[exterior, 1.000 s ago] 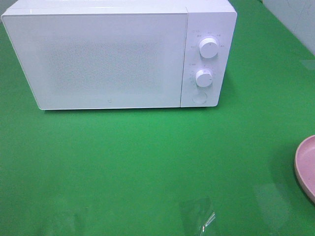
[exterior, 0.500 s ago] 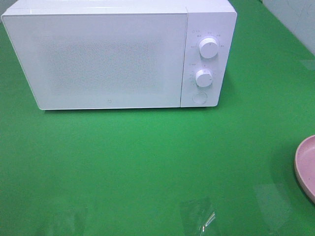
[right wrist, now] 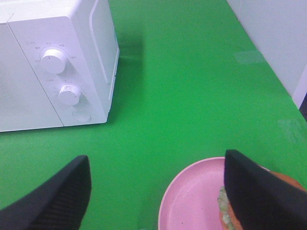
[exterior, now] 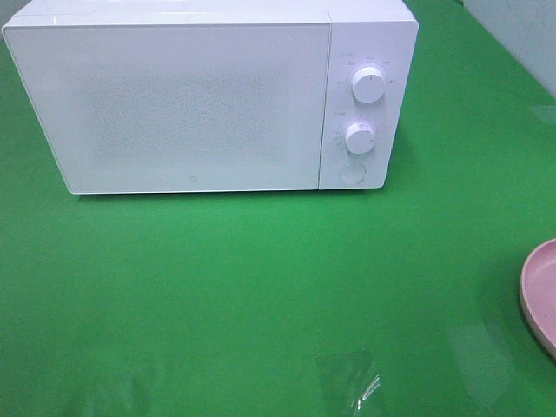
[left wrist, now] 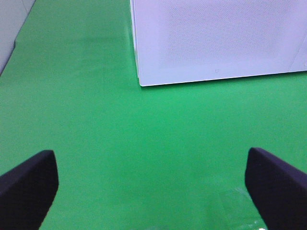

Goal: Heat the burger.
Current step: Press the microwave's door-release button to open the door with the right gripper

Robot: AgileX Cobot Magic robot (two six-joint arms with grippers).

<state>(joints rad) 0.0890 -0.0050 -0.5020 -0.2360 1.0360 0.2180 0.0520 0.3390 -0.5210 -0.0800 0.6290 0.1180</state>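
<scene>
The burger (right wrist: 224, 211) shows only in the right wrist view. Green lettuce and an orange-brown bun edge peek out from behind one dark finger (right wrist: 259, 191). It sits on a round pink plate (right wrist: 192, 201). My right gripper (right wrist: 153, 191) stands open above the plate's near side, with nothing between its fingers. The white microwave (exterior: 200, 104) stands at the back of the green table with its door closed. My left gripper (left wrist: 153, 191) is wide open over bare green table in front of the microwave (left wrist: 216, 43). Neither gripper appears in the exterior high view.
Two white knobs (exterior: 369, 84) (exterior: 359, 136) and a round button (exterior: 351, 172) sit on the microwave's right panel. The pink plate's rim (exterior: 543, 295) cuts the right edge of the exterior high view. A clear shiny patch (exterior: 347, 382) lies on the table near the front.
</scene>
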